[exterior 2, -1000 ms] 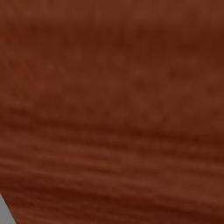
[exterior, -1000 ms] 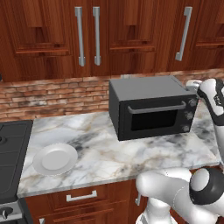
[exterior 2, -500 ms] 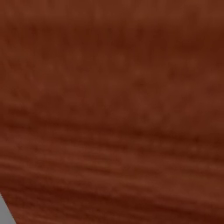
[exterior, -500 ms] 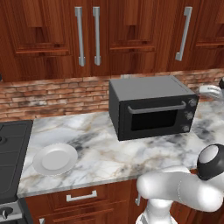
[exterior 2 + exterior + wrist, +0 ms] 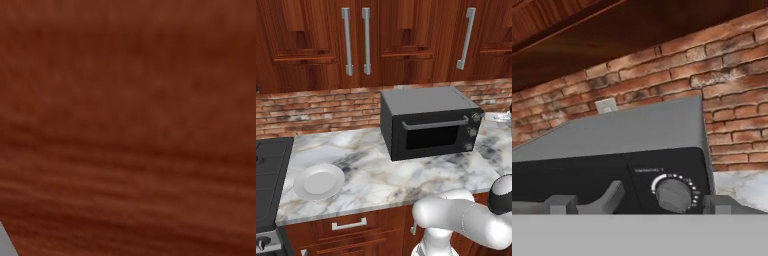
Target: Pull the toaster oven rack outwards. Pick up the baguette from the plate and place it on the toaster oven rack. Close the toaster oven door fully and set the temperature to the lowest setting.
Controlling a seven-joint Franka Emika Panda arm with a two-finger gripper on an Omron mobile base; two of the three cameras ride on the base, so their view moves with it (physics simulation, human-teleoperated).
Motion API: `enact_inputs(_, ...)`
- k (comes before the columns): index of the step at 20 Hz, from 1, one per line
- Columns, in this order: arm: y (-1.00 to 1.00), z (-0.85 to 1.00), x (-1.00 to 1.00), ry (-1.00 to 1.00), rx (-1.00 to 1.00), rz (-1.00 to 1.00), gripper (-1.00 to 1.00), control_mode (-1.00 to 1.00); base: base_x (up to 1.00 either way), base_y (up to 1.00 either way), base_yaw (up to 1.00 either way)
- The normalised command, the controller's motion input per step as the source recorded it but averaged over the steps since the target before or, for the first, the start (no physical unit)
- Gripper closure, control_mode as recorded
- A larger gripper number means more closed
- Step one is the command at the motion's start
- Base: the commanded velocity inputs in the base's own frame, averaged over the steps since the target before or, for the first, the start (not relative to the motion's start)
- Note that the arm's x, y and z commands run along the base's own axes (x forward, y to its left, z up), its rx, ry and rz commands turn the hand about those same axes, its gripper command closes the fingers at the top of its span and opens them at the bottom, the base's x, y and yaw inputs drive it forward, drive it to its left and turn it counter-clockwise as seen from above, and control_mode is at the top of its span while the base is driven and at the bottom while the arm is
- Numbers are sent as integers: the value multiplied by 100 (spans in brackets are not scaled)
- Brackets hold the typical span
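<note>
Toaster oven door [image 5: 432, 136] shut; plate [image 5: 319, 181] bare.

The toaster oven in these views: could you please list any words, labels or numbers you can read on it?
Small pale label above the top knob of the toaster oven: one short line, too blurred to read.
Tick marks ringing that knob: no legible numbers.
Lower knobs in the left base view: too small to show text.

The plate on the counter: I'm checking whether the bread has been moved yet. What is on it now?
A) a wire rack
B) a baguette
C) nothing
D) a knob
C: in the left base view the white plate lies bare on the marble counter, left of the toaster oven, whose door is shut.
</note>
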Motion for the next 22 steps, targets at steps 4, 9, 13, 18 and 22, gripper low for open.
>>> enact_inputs(4, 3, -10, 0, -20, -7, 0, -100, -100, 0, 0, 0)
enact_inputs(9, 0, -9, -8, -10, -2, 0, -100, -100, 0, 0, 0)
enact_inputs(13, 0, -18, -3, -11, -2, 0, -100, -100, 0, 0, 0)
enact_inputs(18, 0, -9, -1, -11, -1, 0, -100, -100, 0, 0, 0)
enact_inputs(22, 0, 0, 0, -11, 0, 0, -100, -100, 0, 0, 0)
